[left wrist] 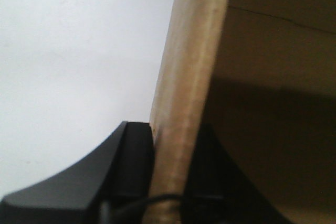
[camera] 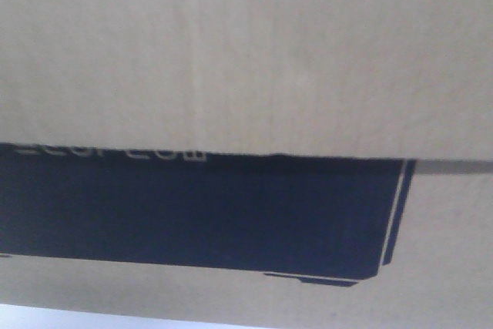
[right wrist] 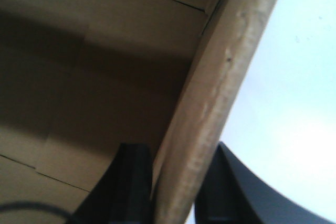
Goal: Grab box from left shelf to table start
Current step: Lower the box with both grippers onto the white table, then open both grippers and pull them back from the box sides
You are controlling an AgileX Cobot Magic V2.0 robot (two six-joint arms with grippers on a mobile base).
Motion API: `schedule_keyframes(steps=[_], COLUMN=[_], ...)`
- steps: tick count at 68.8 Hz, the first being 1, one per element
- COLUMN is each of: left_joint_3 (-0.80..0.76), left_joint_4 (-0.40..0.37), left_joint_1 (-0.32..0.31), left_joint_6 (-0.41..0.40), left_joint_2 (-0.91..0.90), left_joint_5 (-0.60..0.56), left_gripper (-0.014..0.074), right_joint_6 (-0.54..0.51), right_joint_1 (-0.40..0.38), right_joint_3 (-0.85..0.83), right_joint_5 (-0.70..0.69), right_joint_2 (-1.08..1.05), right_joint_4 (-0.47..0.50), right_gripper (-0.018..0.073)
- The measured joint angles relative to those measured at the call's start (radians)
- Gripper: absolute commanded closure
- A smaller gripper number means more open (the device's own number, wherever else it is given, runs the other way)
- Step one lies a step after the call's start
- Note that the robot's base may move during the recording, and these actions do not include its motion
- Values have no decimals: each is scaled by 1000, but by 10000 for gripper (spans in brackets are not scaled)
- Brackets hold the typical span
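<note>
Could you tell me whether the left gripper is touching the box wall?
Touching. The left wrist view shows the left gripper with a finger pressed against each side of the box wall.

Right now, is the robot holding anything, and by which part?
Yes, the cardboard box. Each gripper, left and right, pinches an upright wall edge of the box, one finger inside, one outside.
</note>
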Motion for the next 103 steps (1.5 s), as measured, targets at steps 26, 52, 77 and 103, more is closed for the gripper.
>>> schedule_keyframes(steps=[26,52,77,103], left_joint_3=[-2,-25,-27,-31], left_joint_4=[5,16,-44,-71], left_joint_1=[0,0,-2,-4], left_joint_6=[14,14,76,83], left_joint_2=[202,292,301,279], left_joint_5=[-116,-148,-151,-131], left_gripper=[689,684,60,29], right_joint_6=[0,0,-7,34], right_joint_1=[0,0,0,0], right_joint_3=[0,-31,-89,-137], right_joint_5=[-103,-178,-142,-78], right_joint_2=[203,281,315,291], right_joint_4=[-64,-98,-153,-227], right_gripper=[503,500,7,-71])
